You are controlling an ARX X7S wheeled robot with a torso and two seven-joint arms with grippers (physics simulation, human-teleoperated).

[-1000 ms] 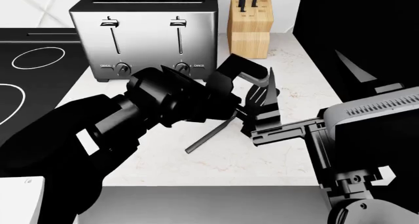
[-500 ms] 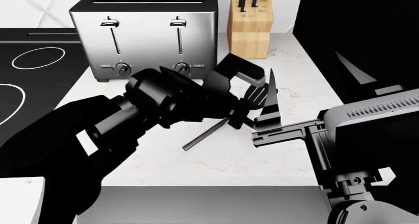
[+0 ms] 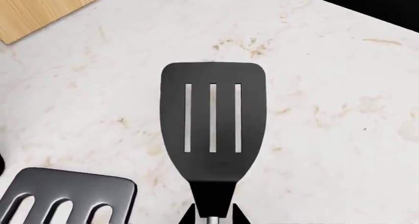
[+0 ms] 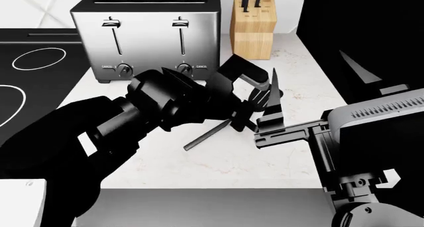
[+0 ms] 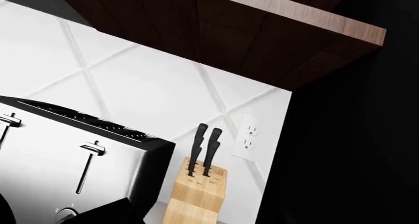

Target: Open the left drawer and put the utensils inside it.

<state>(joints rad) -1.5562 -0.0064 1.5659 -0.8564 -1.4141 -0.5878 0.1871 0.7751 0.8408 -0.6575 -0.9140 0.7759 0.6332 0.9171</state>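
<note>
Taking the toaster (image 4: 147, 34) as the landmark: nearest the camera, in front of it, the open left drawer (image 4: 212, 207) shows its plain grey inside at the counter's (image 4: 225, 165) front edge; on the marble in front of the toaster lies the grey spatula (image 4: 210, 133), its dark handle slanting toward the drawer, its slotted head (image 3: 65, 199) beside the other one; the left pincer (image 4: 247, 116), in front and to the right of the toaster, is clenched on the black spatula (image 3: 213, 121), held above the counter by its thin neck; the right pincer (image 4: 268, 121) sits just right of it, grip impossible to tell; farthest, the knife block (image 4: 252, 31) stands right of the toaster.
</note>
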